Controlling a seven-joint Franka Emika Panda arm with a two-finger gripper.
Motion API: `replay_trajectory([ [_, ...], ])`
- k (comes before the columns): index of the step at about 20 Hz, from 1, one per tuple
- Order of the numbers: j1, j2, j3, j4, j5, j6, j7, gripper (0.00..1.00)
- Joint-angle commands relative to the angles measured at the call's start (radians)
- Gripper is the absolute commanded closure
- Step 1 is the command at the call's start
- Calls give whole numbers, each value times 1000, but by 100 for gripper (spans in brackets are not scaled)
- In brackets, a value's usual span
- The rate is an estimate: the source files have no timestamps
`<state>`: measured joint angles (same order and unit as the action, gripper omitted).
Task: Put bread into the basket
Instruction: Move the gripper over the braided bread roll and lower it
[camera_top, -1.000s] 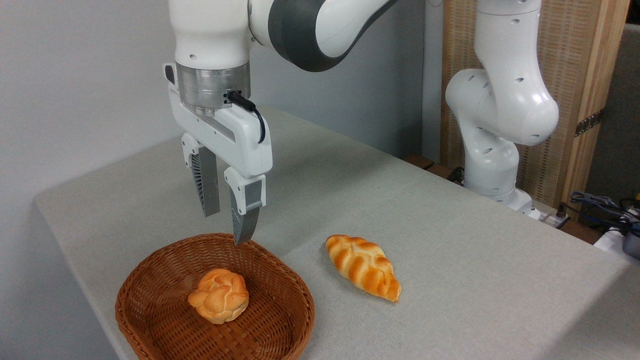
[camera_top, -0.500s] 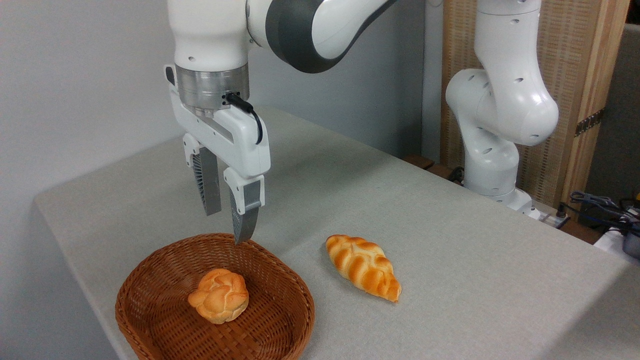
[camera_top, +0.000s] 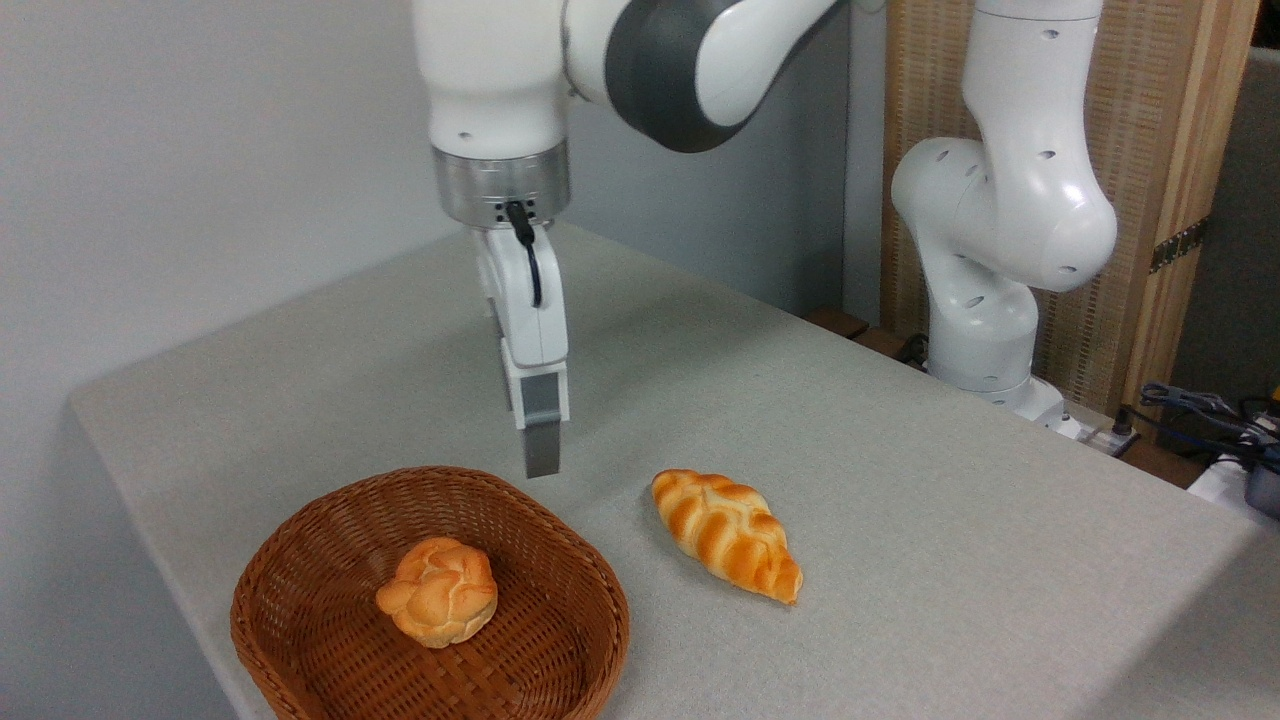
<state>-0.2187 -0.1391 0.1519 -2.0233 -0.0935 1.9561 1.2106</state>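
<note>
The bread (camera_top: 727, 533), a golden braided loaf, lies on the grey table to the right of the basket, pointed end toward the front right. The brown wicker basket (camera_top: 440, 474) sits at the front left. My gripper (camera_top: 538, 455) hangs above the table just behind the basket's back right rim, left of and behind the loaf, touching nothing. It is turned edge-on to the camera, so the near finger (camera_top: 541, 445) covers most of the far one. It holds nothing and looks open.
A small round knotted bun (camera_top: 438, 590) rests inside the basket. The arm's white base (camera_top: 985, 330) stands at the table's far right edge, with cables (camera_top: 1205, 405) beyond it. The table's left edge (camera_top: 150, 540) drops off just beside the basket.
The gripper has swung right, from over the basket's back rim toward the loaf, and has turned a little so it now faces the camera edge-on. Bread, bun and basket have not moved.
</note>
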Motion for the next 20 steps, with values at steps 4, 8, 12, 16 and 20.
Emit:
replay_trajectory([
  [4, 4, -106, 43, -140, 40, -34, 383, 0],
  [8, 4, -108, 48, -166, 110, -43, 573, 0],
  [12, 4, -106, 48, -204, 184, -45, 743, 0],
  [16, 2, -109, 46, -238, 225, -45, 791, 0],
  [20, 1, -112, 46, -273, 238, -43, 817, 0],
])
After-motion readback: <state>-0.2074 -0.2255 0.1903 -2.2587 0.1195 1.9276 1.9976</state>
